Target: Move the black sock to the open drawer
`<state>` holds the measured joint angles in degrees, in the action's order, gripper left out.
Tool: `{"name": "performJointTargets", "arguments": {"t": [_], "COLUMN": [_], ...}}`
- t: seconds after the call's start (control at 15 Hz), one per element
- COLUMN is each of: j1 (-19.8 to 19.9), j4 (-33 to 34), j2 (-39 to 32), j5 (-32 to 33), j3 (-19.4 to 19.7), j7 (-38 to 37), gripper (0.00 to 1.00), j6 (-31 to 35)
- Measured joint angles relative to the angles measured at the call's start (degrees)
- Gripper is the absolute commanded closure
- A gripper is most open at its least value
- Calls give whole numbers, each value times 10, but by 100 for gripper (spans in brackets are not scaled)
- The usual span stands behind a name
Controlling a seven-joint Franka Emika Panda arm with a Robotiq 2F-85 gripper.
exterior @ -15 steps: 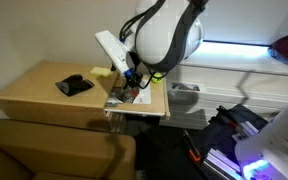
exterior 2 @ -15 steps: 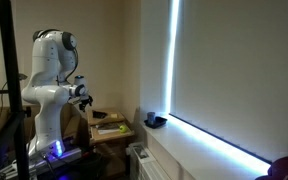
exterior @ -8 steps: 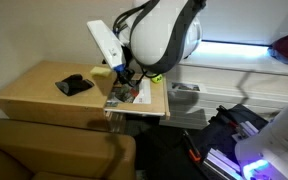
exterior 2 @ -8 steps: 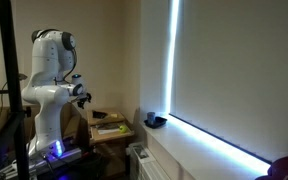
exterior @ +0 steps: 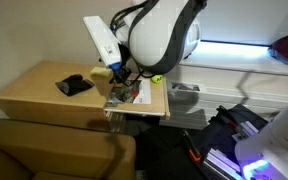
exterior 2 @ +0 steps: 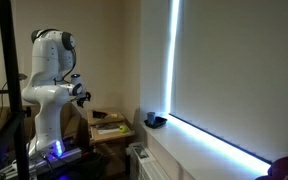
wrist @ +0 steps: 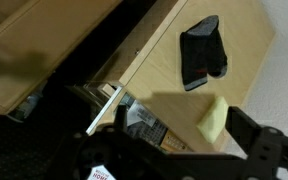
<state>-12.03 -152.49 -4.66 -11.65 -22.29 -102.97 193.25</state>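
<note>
Bare tabletop [exterior: 29,88] around black sock [exterior: 74,85], yellow block [exterior: 102,72] nearby, open drawer [exterior: 156,101] cluttered

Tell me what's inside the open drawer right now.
The open wooden drawer holds printed packets or papers, too blurred to identify. The pincer hides its near part. The black sock is outside, on the wooden tabletop.

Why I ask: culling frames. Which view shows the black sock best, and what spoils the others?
Wrist view: black sock clearest, evenly lit; foreground dark and blurred. In an exterior view the black sock is small, soft, readable. In an exterior view a glaring light strip leaves the room dim; sock just a small dark shape.
</note>
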Motion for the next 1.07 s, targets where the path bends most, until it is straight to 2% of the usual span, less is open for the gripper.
{"name": "performJointTargets", "arguments": {"t": [0.87, 1.07], "j1": [-1, -26], "j4": [1, 5], "j2": [-2, -14], "j5": [0, -16], "j3": [0, 51], "j7": [0, 46], "gripper": [0, 0], "j6": [-8, -54]}}
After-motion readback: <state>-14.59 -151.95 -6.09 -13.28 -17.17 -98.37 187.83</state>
